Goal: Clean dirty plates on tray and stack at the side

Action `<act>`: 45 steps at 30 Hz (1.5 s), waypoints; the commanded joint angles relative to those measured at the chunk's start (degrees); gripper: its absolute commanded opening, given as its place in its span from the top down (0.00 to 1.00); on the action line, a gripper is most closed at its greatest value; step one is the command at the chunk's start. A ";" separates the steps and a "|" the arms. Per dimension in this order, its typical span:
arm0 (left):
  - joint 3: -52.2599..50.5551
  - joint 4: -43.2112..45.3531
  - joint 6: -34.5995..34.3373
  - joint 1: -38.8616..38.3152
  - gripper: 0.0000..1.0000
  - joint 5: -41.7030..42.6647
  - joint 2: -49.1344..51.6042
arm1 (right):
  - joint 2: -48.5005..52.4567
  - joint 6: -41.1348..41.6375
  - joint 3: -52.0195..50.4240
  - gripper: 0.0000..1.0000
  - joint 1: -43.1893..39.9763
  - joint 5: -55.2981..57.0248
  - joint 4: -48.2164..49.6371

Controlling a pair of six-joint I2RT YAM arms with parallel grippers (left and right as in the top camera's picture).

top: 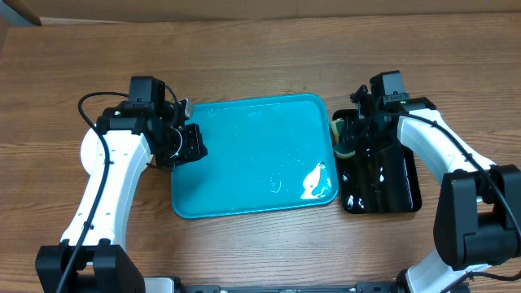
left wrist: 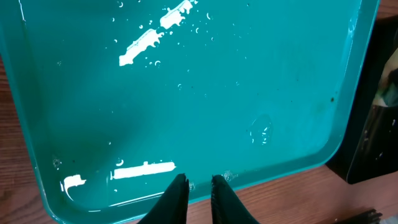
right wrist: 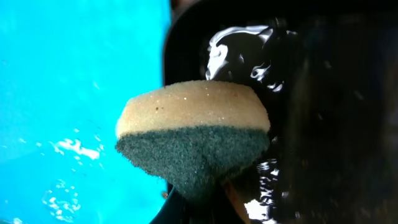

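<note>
The turquoise tray [top: 244,163] lies wet in the middle of the table and holds nothing. A white plate shows partly hidden under my left arm. My left gripper [top: 195,145] hovers at the tray's left rim. In the left wrist view its two black fingertips [left wrist: 180,182] stand a narrow gap apart over the rim [left wrist: 280,171], with nothing between them. My right gripper [top: 352,142] is over the black tray [top: 399,187], shut on a yellow and dark-green sponge [right wrist: 193,137]. The sponge looks pinched at its lower end and hides the fingers.
The narrow black tray [right wrist: 323,93] is wet and stands right against the turquoise tray's right side [right wrist: 62,62]. Water drops and glare patches lie on the turquoise tray's floor [left wrist: 249,74]. Bare wooden table [top: 260,57] surrounds both trays.
</note>
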 commanded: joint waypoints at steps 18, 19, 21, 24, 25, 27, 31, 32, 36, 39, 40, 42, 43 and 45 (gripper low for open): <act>-0.33 0.09 1.14 -0.33 0.80 -2.99 -0.92 | -6.05 5.79 4.92 0.58 -1.22 17.59 -12.63; -0.33 0.04 1.14 -0.33 0.80 -2.99 -0.92 | -6.08 5.79 4.96 0.48 -1.22 17.16 -12.07; -0.33 -0.17 1.16 -0.35 0.80 -2.99 -0.92 | -6.12 5.73 5.11 0.48 -1.18 15.21 -11.96; -0.33 -0.63 1.92 -0.35 0.80 -3.04 -0.92 | -6.51 3.34 5.14 0.55 -0.96 6.73 -12.87; -0.33 -0.70 2.03 -0.35 0.80 -3.04 -0.92 | -6.62 1.70 5.14 0.62 -0.50 -0.13 -13.90; -0.33 -0.70 2.19 -0.35 0.81 -3.15 -0.92 | -6.62 0.76 5.07 0.72 0.74 -4.59 -15.58; -0.33 -0.74 2.19 -0.35 0.81 -4.09 -0.92 | -6.60 0.85 4.81 0.96 6.29 -2.54 -18.73; -0.33 -0.79 2.16 -0.35 0.81 -4.07 -0.92 | -6.60 1.09 4.61 0.96 7.69 -1.29 -18.62; -0.33 -0.83 2.16 -0.35 0.82 -4.07 -0.92 | -6.60 3.96 2.19 0.96 12.55 3.87 -16.15; -0.33 -0.83 2.16 -0.35 0.82 -4.09 -0.92 | -6.58 5.95 -1.38 0.96 15.43 4.57 -12.22; -0.33 -0.85 2.16 -0.35 0.82 -4.07 -0.92 | -6.56 6.60 -2.69 0.96 16.17 4.63 -10.78; -0.33 -1.01 2.16 -0.35 0.82 -4.07 -0.92 | -6.54 8.68 -5.27 0.96 17.33 4.76 -8.04; -0.33 -1.01 2.16 -0.35 0.82 -4.07 -0.92 | -6.54 9.09 -6.69 0.96 17.79 4.92 -6.64; -0.33 -1.01 2.16 -0.35 0.82 -4.04 -0.92 | -6.54 9.11 -9.14 0.96 18.40 5.09 -4.46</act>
